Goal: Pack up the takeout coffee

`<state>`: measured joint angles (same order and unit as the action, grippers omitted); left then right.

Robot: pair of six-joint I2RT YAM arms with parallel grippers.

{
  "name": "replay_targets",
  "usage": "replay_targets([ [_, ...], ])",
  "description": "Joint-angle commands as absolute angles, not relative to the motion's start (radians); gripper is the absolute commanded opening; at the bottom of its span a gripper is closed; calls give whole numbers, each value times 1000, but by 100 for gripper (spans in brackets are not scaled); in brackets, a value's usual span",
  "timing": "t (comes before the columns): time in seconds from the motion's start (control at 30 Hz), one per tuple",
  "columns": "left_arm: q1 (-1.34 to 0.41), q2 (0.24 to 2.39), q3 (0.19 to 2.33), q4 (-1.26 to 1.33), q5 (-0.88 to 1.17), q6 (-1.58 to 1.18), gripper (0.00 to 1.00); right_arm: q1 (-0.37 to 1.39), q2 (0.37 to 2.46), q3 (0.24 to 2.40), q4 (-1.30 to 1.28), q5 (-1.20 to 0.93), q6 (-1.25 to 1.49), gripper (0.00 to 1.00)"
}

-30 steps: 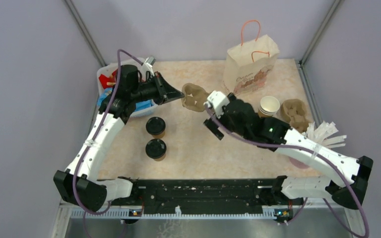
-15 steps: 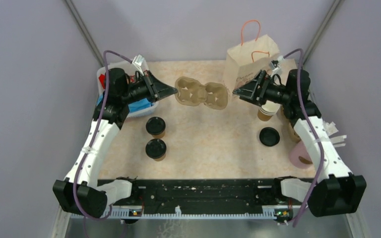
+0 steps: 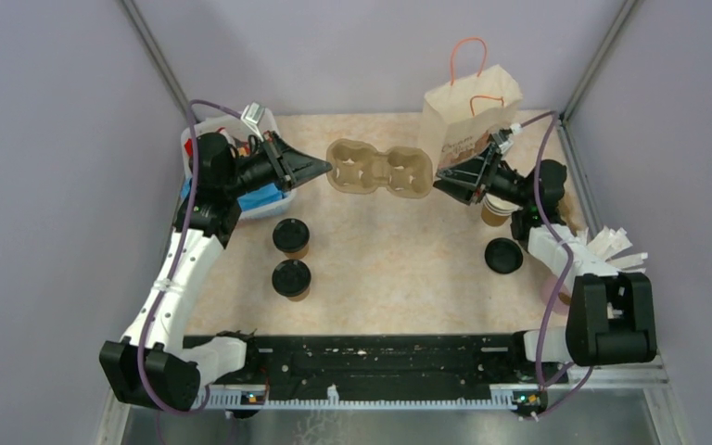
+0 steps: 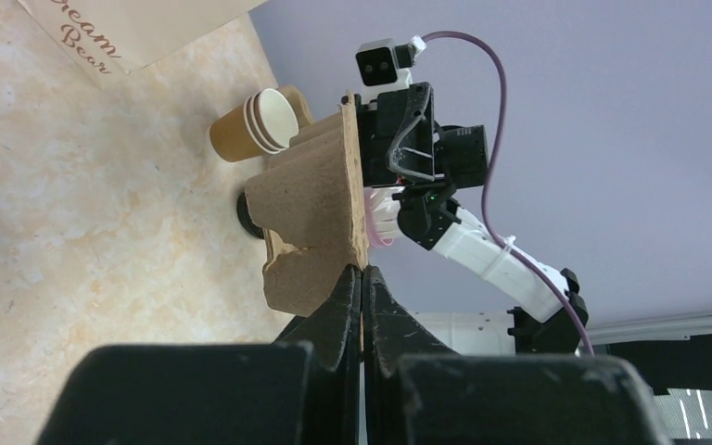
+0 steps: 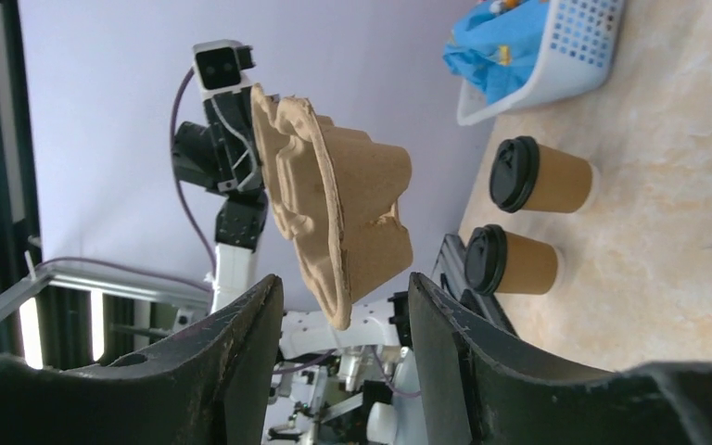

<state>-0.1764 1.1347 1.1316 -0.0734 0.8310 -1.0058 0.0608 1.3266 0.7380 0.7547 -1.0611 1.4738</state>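
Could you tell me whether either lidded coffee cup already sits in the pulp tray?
No: both lidded cups stand on the table, and the tray has empty wells.

A brown pulp tray (image 3: 377, 171) hangs above the marbled surface (image 3: 389, 269); a paper bag (image 3: 468, 116) stands behind it, a white basket (image 5: 570, 51) far left.

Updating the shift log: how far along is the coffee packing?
Done: both cups are lidded. In hand: the left gripper pinches the pulp tray by its edge; the right gripper, open, straddles its other end. Left: cups stand on the table, not yet in tray or bag.
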Motion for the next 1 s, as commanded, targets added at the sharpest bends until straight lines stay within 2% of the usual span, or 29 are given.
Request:
replay_targets([
  [0.0, -169, 1108, 1112, 48, 863, -1052, 0, 58, 1346, 739, 1067, -1094, 1631, 52],
  [0.17, -169, 1120, 1107, 78, 877, -1071, 0, 75, 1366, 756, 1070, -1095, 1625, 49],
  [0.47, -169, 1130, 1103, 92, 891, -1073, 0, 101, 1408, 767, 1160, -1066, 1685, 28],
  [0.77, -166, 1136, 1099, 102, 899, -1077, 0, 104, 1428, 756, 1233, -1051, 1735, 19],
  [0.97, -166, 1147, 1101, 115, 910, -1087, 0, 113, 1434, 764, 1235, -1048, 1734, 4],
])
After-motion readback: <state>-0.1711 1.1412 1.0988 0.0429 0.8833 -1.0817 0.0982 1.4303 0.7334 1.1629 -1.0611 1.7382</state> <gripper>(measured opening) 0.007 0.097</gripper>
